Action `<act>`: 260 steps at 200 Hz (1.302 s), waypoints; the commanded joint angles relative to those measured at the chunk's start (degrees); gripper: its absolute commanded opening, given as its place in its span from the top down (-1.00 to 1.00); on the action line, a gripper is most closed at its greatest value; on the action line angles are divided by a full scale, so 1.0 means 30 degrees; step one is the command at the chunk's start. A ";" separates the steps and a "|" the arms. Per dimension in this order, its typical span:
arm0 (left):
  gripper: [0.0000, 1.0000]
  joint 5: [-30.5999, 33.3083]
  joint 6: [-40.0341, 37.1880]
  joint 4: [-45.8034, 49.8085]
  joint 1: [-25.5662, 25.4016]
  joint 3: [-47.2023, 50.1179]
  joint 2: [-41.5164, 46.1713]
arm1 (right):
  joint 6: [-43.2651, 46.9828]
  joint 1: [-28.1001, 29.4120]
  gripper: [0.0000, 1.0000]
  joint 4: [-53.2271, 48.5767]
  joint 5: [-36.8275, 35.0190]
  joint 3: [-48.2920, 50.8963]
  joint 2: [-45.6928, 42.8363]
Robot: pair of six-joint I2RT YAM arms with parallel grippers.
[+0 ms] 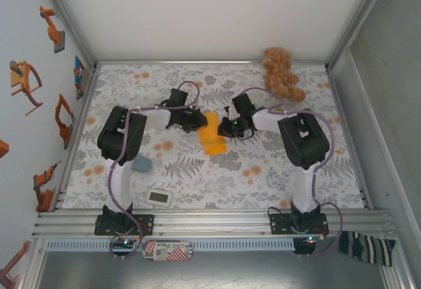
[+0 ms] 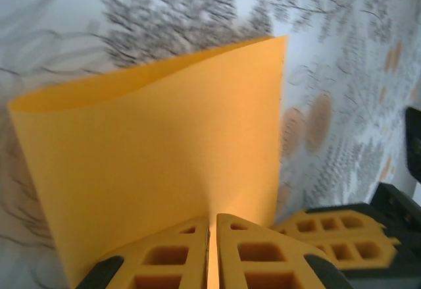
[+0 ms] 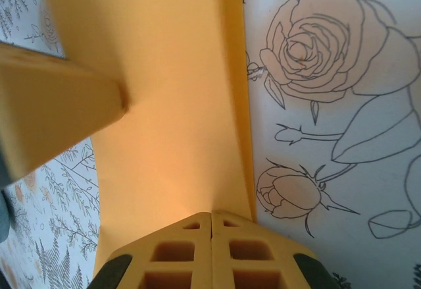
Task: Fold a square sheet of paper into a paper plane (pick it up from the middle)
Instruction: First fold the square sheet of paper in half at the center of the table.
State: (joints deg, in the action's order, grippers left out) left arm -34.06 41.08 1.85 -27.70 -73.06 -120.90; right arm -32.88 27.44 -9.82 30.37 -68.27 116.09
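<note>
The square sheet of paper [image 1: 212, 134] is bright orange and sits mid-table between both arms, bent up off the cloth. My left gripper [image 1: 199, 122] is at its left edge. In the left wrist view the jaws [image 2: 212, 218] are nearly shut with the sheet [image 2: 151, 151] in front of them and curving upward. My right gripper [image 1: 225, 126] is at the right edge. In the right wrist view it [image 3: 211, 214] is shut on the sheet [image 3: 171, 105], whose right side shows a doubled layer. A left finger [image 3: 59, 105] crosses that view.
A flower-print cloth [image 1: 263, 170] covers the table. A tan-brown plush toy [image 1: 281, 73] lies at the back right. A blue-grey pad [image 1: 141, 164] and a small white device [image 1: 160, 198] lie front left. Walls close in the left, back and right.
</note>
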 commanded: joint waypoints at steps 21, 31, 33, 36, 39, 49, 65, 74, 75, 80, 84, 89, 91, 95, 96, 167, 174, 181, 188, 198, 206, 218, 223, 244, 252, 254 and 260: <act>0.74 0.0719 -0.1173 0.1329 0.1777 -0.1150 -0.1149 | 0.0503 -0.0353 1.00 -0.4958 -0.3674 0.1646 0.1915; 0.74 0.0864 -0.1362 0.1697 0.2248 -0.1416 -0.1417 | 0.0529 -0.0379 1.00 -0.4962 -0.3675 0.1674 0.1923; 0.74 0.0858 -0.1419 0.1757 0.2339 -0.1484 -0.1469 | 0.0509 -0.0385 1.00 -0.4959 -0.3677 0.1688 0.1926; 0.74 0.0906 -0.1499 0.1867 0.2447 -0.1601 -0.1556 | 0.0507 -0.0387 1.00 -0.4958 -0.3678 0.1692 0.1914; 0.74 0.0948 -0.1615 0.2024 0.2585 -0.1699 -0.1600 | 0.0503 -0.0376 1.00 -0.4958 -0.3715 0.1707 0.1934; 0.74 0.1228 -0.1932 0.2605 0.2952 -0.2175 -0.1788 | 0.0497 -0.0416 1.00 -0.4959 -0.3726 0.1733 0.1908; 0.74 0.1389 -0.2372 0.3310 0.3306 -0.2943 -0.1946 | 0.0476 -0.0402 1.00 -0.4929 -0.3686 0.1750 0.1900; 0.74 0.1397 -0.2498 0.3670 0.3402 -0.3375 -0.1868 | 0.0481 -0.0402 1.00 -0.4929 -0.3679 0.1724 0.1882; 0.74 0.1395 -0.2500 0.3695 0.3403 -0.3427 -0.1848 | 0.0477 -0.0409 1.00 -0.4929 -0.3678 0.1723 0.1880; 0.74 0.1394 -0.2608 0.3846 0.3405 -0.3599 -0.1726 | 0.0453 -0.0415 1.00 -0.4936 -0.3652 0.1696 0.1871; 0.74 0.1394 -0.2659 0.3946 0.3405 -0.3705 -0.1571 | 0.0448 -0.0417 1.00 -0.4929 -0.3660 0.1692 0.1871; 0.74 0.1421 -0.2655 0.4010 0.3383 -0.3768 -0.1394 | 0.0429 -0.0417 1.00 -0.4928 -0.3624 0.1697 0.1871; 0.74 0.1408 -0.2650 0.4013 0.3399 -0.3786 -0.1258 | 0.0418 -0.0417 1.00 -0.4936 -0.3621 0.1708 0.1855; 0.74 0.1393 -0.2581 0.4011 0.3377 -0.3783 -0.1064 | 0.0407 -0.0417 1.00 -0.4931 -0.3620 0.1668 0.1864; 0.74 0.1393 -0.2571 0.4012 0.3376 -0.3778 -0.0992 | 0.0396 -0.0417 1.00 -0.4929 -0.3620 0.1680 0.1871; 0.73 0.1301 0.0440 0.1539 0.0551 0.0249 0.2644 | -0.2722 -0.0393 1.00 -0.2655 -0.2543 0.2973 0.0769; 0.73 0.1249 0.0676 0.1397 0.0106 0.0505 0.2806 | -0.3424 -0.0403 1.00 -0.2046 -0.2345 0.3250 0.0491; 0.73 0.1298 0.0964 0.1352 -0.0288 0.0736 0.2937 | -0.4302 -0.0409 1.00 -0.1397 -0.2163 0.3590 0.0273; 0.73 0.1305 0.1297 0.1256 -0.0643 0.0944 0.3080 | -0.4994 -0.0392 1.00 -0.0670 -0.1901 0.3893 0.0037; 0.73 0.1306 0.1643 0.1092 -0.1052 0.1236 0.3285 | -0.5573 -0.0359 1.00 -0.0058 -0.1608 0.4201 -0.0206; 0.73 0.1319 0.1788 0.1066 -0.1287 0.1389 0.3410 | -0.5654 -0.0358 1.00 -0.0078 -0.1641 0.4213 -0.0274; 0.73 0.1202 0.2047 0.1006 -0.1513 0.1526 0.3532 | -0.5594 -0.0353 1.00 -0.0192 -0.1891 0.4198 -0.0370; 0.72 0.1048 0.2157 0.0964 -0.1629 0.1542 0.3476 | -0.5565 -0.0358 1.00 -0.0239 -0.1970 0.4211 -0.0377; 0.73 0.0377 0.2365 0.1074 -0.1933 0.1417 0.3091 | -0.5470 -0.0354 1.00 -0.0253 -0.1953 0.4153 -0.0123; 0.73 0.0339 0.2333 0.1357 -0.1985 0.1329 0.2956 | -0.5454 -0.0347 1.00 -0.0219 -0.1923 0.4184 -0.0052; 0.73 0.0339 0.2332 0.1445 -0.2001 0.1304 0.2913 | -0.5469 -0.0355 1.00 -0.0213 -0.1943 0.4183 -0.0040; 0.73 0.0248 0.2332 0.1718 -0.2012 0.1242 0.2781 | -0.5458 -0.0358 1.00 -0.0196 -0.1938 0.4184 -0.0012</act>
State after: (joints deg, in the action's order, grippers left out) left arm -31.14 46.48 5.78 -33.21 -68.82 -112.81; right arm -48.23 26.59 -0.08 30.92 -59.33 111.92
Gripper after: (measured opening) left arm 0.138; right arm 0.049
